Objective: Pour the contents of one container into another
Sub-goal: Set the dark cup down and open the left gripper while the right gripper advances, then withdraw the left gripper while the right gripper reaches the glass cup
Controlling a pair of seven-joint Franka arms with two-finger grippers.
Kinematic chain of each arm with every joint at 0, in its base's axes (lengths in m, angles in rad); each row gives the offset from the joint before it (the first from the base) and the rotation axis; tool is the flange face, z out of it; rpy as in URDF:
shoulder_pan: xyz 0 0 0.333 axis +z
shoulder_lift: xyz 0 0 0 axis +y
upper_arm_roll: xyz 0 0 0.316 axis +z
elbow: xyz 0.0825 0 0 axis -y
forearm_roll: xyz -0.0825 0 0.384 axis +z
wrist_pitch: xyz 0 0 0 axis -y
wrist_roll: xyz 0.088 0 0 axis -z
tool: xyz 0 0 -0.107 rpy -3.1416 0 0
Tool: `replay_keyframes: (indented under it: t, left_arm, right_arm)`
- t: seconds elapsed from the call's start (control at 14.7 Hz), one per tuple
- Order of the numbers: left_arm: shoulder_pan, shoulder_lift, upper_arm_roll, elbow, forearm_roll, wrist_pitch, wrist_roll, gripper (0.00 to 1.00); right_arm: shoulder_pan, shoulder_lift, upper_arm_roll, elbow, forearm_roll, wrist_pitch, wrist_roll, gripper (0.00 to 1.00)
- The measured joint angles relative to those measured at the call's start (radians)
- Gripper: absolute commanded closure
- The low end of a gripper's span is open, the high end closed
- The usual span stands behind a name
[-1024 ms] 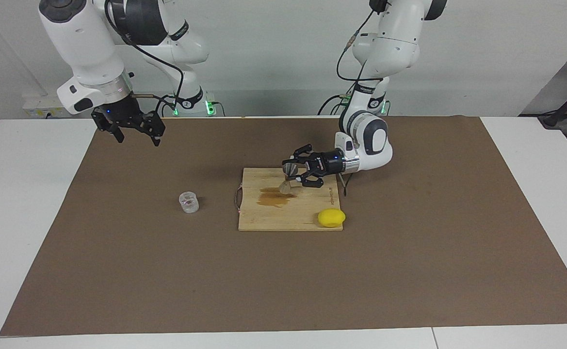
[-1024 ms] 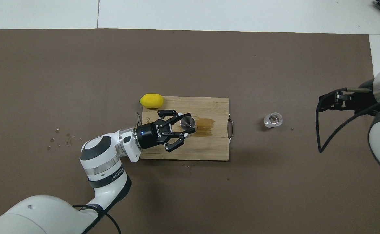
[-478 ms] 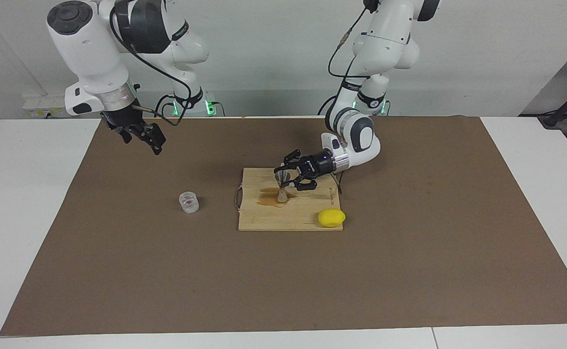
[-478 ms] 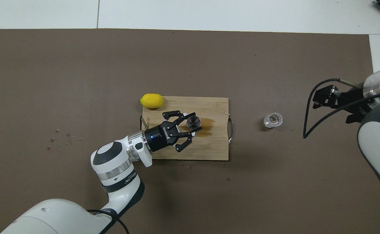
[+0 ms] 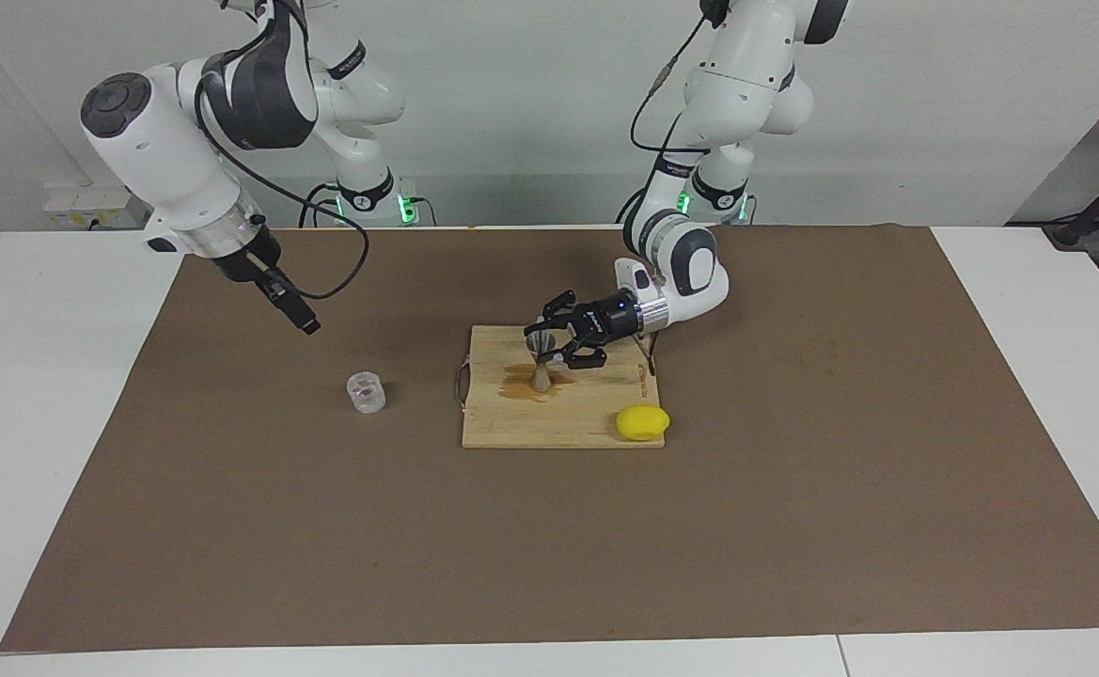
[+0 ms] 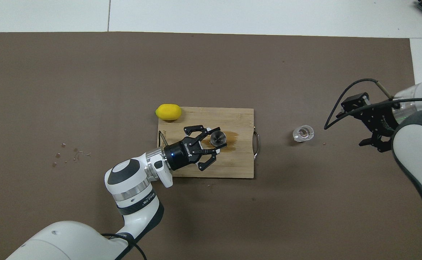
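Note:
The clear glass cup (image 5: 366, 392) (image 6: 303, 133) stands alone on the brown mat, beside the board toward the right arm's end. The grey metal jigger (image 5: 541, 362) (image 6: 218, 137) stands upright on the wooden cutting board (image 5: 558, 428) (image 6: 238, 168), on a wet brown stain (image 5: 519, 388) (image 6: 233, 138). My left gripper (image 5: 549, 346) (image 6: 220, 138) reaches in level and is half open around the jigger's upper part. My right gripper (image 5: 307, 324) (image 6: 353, 126) hangs open over the mat beside the cup, holding nothing.
A yellow lemon (image 5: 642, 422) (image 6: 168, 111) lies at the board's corner toward the left arm's end. A wire handle (image 6: 257, 142) sticks out of the board toward the cup. Small droplets (image 6: 66, 153) dot the mat toward the left arm's end.
The left gripper has turned the jigger from tilted to upright and set it on the stain. The right gripper has swung round and come lower toward the cup.

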Motion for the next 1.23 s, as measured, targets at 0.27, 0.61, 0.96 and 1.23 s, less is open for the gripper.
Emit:
replay_keyframes:
  t: [0.27,0.61,0.96,1.23]
  left_arm:
    - [0.002,0.004,0.012,-0.015,0.000,0.010,0.000,0.00]
    - [0.055,-0.004,0.019,-0.092,0.056,-0.004,0.000,0.00]
    - [0.203,-0.075,0.021,-0.186,0.251,-0.059,0.000,0.00]
    - [0.362,-0.115,0.023,-0.226,0.499,-0.114,-0.010,0.00]
  right_arm:
    - [-0.076,0.116,-0.002,-0.016,0.128,0.061,0.061,0.00]
    - [-0.134,0.199,-0.003,-0.076,0.298,0.165,0.083,0.00]
    - [-0.143,0.244,-0.003,-0.131,0.414,0.202,0.083,0.00]
    - [-0.139,0.267,0.000,-0.167,0.503,0.231,0.068,0.00]
